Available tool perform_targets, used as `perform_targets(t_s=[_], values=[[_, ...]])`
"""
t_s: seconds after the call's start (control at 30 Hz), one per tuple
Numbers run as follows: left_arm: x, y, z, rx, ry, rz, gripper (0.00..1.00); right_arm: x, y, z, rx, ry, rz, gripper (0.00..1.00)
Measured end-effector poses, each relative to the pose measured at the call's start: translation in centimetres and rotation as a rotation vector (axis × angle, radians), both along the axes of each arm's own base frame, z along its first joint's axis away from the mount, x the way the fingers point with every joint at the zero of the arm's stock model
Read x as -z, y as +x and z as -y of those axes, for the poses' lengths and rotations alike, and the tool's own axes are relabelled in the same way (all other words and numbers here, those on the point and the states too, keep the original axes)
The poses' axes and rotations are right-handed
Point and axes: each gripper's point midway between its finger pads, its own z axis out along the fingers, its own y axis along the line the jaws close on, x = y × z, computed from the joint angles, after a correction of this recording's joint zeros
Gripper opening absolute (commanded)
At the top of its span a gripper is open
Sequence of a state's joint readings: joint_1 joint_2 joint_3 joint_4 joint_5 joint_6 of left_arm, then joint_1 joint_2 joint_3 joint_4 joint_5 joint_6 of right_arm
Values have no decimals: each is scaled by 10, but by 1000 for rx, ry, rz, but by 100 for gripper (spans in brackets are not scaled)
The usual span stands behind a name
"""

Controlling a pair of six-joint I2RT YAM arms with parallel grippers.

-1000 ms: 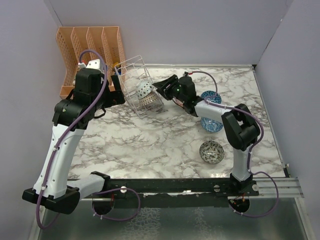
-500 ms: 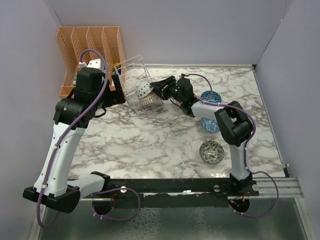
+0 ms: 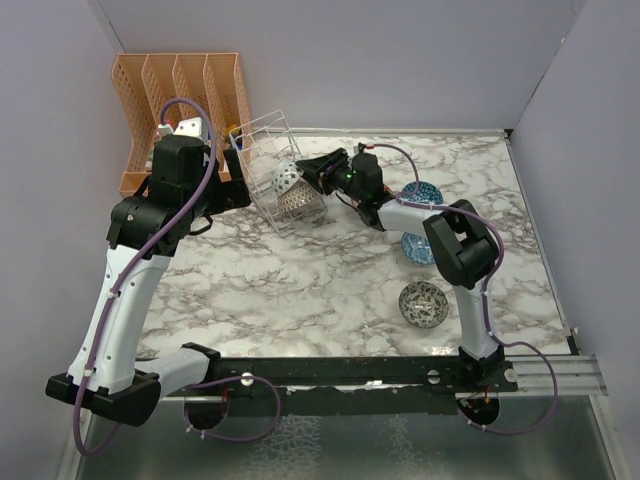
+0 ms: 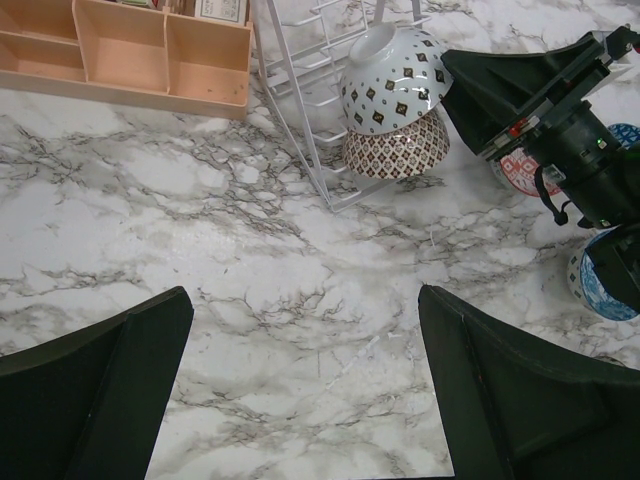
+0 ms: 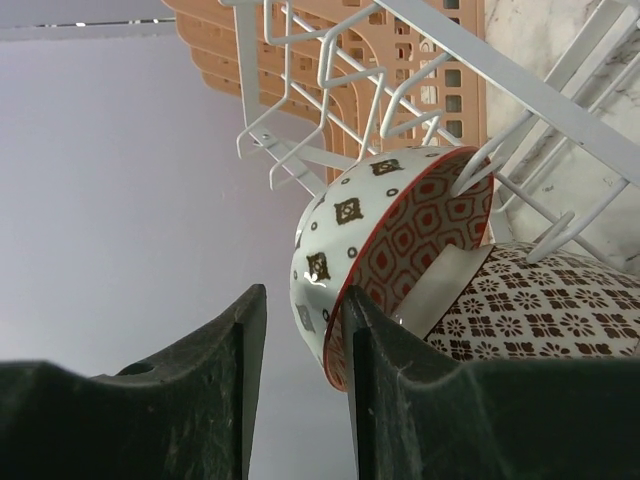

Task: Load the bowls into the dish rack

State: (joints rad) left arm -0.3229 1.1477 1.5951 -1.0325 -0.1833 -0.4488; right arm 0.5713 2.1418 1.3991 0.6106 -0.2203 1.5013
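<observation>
Jaws: left gripper (image 4: 305, 310) gaping empty, right gripper's (image 5: 300, 300) hold on red-lined white ceramic bowl (image 5: 400, 250) unclear; it and brown-patterned ceramic bowl (image 4: 398, 152) are sitting in silvery wire dish rack (image 3: 260, 150), four bowls (image 3: 423, 303) waiting outside.

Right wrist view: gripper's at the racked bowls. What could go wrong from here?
The red-lined bowl leans on the brown bowl in the wire rack; the right gripper sits at its rim, so a snag could tip it out. A push might also slide the light rack.

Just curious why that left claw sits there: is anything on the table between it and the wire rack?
Nothing. The left wrist view shows only bare marble table between the open left gripper and the dish rack.
</observation>
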Motion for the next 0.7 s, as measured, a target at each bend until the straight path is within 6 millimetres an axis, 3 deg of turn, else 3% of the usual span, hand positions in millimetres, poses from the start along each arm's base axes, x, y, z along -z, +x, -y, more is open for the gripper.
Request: perform_targets(t_s=[0.1, 0.37, 0.7], values=[[0, 0, 0, 0, 1, 0, 99, 3, 0, -1, -5, 2, -10, 31], [0, 0, 0, 1, 3, 0, 99, 3, 1, -3, -10, 26, -9, 3], [1, 1, 0, 1, 4, -3, 99, -8, 3, -11, -30, 73, 38, 1]])
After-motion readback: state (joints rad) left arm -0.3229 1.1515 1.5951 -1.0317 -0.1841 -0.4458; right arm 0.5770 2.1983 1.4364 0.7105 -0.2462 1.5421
